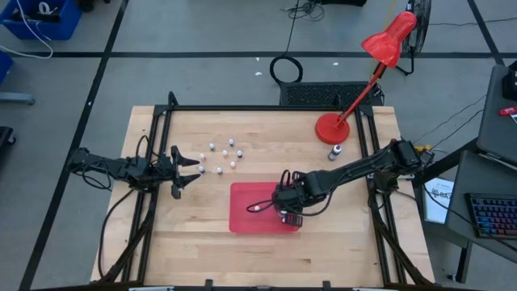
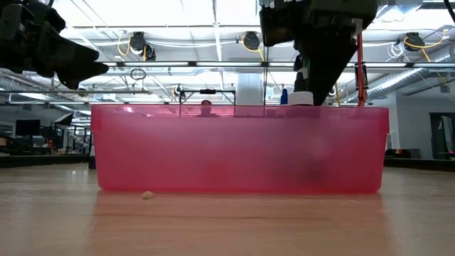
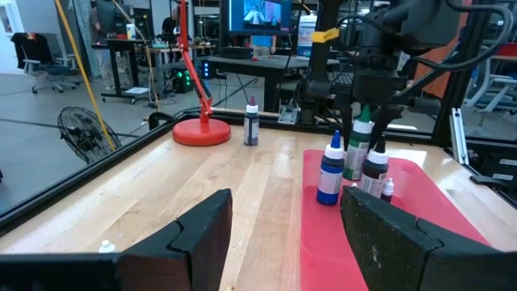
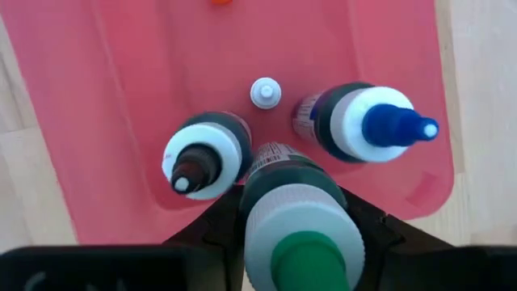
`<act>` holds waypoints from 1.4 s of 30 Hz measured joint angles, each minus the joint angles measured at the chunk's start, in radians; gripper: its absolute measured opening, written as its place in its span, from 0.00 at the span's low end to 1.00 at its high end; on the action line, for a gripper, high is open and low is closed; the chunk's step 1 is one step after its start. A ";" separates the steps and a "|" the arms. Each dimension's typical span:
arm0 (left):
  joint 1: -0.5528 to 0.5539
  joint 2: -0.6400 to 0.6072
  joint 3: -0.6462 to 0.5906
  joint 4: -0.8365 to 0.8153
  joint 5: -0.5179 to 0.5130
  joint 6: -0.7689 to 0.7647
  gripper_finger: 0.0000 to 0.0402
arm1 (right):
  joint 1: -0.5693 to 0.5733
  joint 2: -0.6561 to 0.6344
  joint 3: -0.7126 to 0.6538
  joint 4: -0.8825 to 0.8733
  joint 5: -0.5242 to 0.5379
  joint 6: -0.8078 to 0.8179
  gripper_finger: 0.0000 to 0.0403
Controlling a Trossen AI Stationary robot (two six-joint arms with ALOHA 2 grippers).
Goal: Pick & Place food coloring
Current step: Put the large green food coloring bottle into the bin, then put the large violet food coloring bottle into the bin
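— What do we see of the food coloring, starting from the left?

— A scatter of tiny white bottles (image 1: 224, 155) lies on the bare wood just ahead of the left gripper (image 1: 190, 170), whose fingers stand wide apart with nothing between them. Further right, inside the red tray (image 1: 246, 212), we count a dark-capped bottle (image 4: 203, 155), a very small white one (image 4: 265, 92) and a blue-capped bottle (image 4: 371, 123), all upright and close together.

— And the green one?

— The green-capped bottle (image 4: 299, 222) sits between the fingers of the right gripper (image 1: 284, 204), which are closed on its dark body from both sides. It hangs over the tray, right beside the other three; we cannot tell whether its base touches the tray floor.

— Any bottle outside the tray on the right?

— One dark bottle (image 1: 335, 151) stands alone beside the round base of the red desk lamp (image 1: 333, 128).

— What about the surface and the room?

— We are on a pale wooden table (image 1: 194, 234) with a black frame along its edges. Beyond it we see grey floor with dark lines, a floor fan (image 3: 83, 133), desks with a lit monitor (image 3: 257, 14), and a keyboard (image 1: 491, 215) off to the far right
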 joint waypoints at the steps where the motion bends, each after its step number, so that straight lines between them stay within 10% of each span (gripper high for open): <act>1: 0.000 0.000 0.000 0.000 0.000 0.000 0.58 | 0.000 0.000 -0.008 0.011 0.001 -0.002 0.31; 16: 0.000 0.000 0.000 0.000 0.000 0.000 0.58 | -0.036 0.000 -0.119 0.098 0.000 0.015 0.31; 27: 0.000 0.000 0.000 0.000 0.000 0.000 0.58 | -0.039 -0.016 -0.119 0.072 -0.037 0.127 0.70; 42: 0.000 0.000 0.000 0.000 0.000 0.000 0.58 | -0.106 -0.312 -0.120 -0.115 0.113 0.209 0.62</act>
